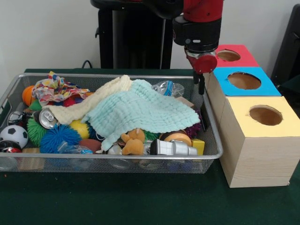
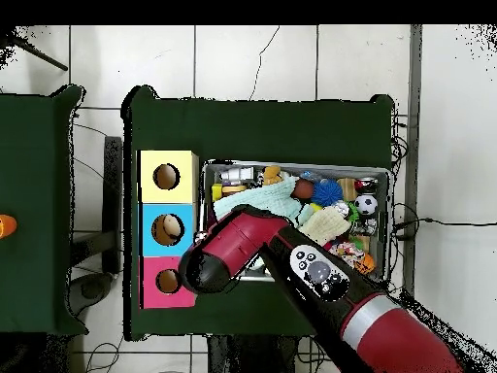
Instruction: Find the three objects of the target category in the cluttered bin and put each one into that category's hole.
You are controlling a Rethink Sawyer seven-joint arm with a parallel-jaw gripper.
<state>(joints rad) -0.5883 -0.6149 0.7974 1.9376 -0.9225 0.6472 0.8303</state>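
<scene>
The wire-mesh bin [image 1: 112, 75] stands on the green table, full of clutter; it also shows in the overhead view [image 2: 291, 163]. A mint cloth [image 1: 140, 110] and a cream cloth [image 1: 98, 101] cover its middle. Around them lie a soccer ball [image 1: 13, 135], a blue spiky ball [image 1: 58, 138], a can [image 1: 47, 118], a brown stuffed animal [image 1: 132, 143] and a silver flashlight [image 1: 173, 147]. Three boxes with round holes stand beside the bin: yellow [image 1: 266, 115], blue [image 1: 244, 80], red [image 1: 228, 55]. My gripper [image 1: 200, 89] hangs over the bin's far corner next to the blue box. It carries nothing that I can see.
A patterned cloth [image 1: 56, 88] and an orange ball [image 1: 28, 93] lie at the bin's far left in the front view. In the overhead view my arm [image 2: 243, 243] covers the bin's corner nearest the boxes. A second green table [image 2: 29, 194] holds a small orange thing [image 2: 5, 225].
</scene>
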